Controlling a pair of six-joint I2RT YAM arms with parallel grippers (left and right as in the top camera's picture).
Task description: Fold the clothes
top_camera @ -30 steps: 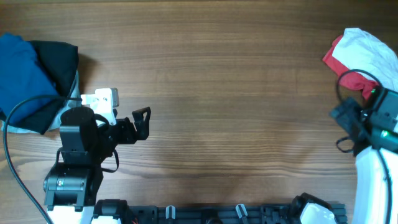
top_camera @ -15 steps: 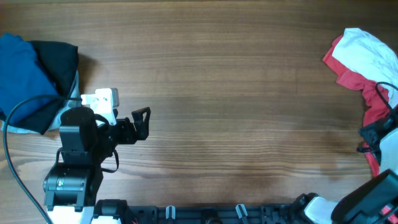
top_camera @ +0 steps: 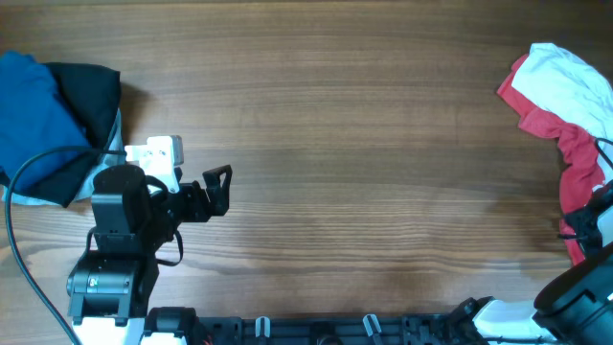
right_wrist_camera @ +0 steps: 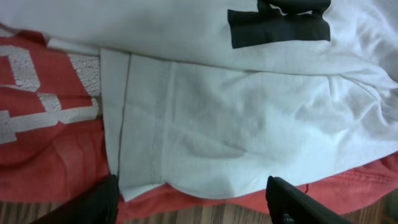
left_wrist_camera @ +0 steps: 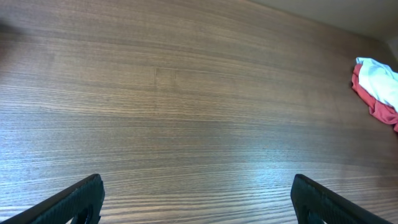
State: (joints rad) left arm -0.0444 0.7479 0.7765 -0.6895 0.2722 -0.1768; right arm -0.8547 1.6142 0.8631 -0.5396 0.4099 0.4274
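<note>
A pile of a white garment (top_camera: 565, 72) on a red garment (top_camera: 578, 168) lies at the table's far right edge, the red one trailing toward the front. In the right wrist view my right gripper (right_wrist_camera: 194, 204) is open just above the white garment (right_wrist_camera: 249, 112) and the red one with white print (right_wrist_camera: 43, 149), holding nothing. My left gripper (top_camera: 218, 187) is open and empty over bare wood at the front left. In its wrist view (left_wrist_camera: 199, 202) the red and white pile (left_wrist_camera: 377, 87) lies far off.
A blue garment (top_camera: 34, 110) and a black one (top_camera: 88, 96) lie heaped at the left edge, behind the left arm's base (top_camera: 110, 278). The right arm (top_camera: 584, 259) sits at the front right corner. The wooden table (top_camera: 364, 172) spans the view.
The right arm has swung back toward the front right corner, low over the pile's trailing end. The red garment now lies uncovered and stretched toward the front. The left arm has not moved.
</note>
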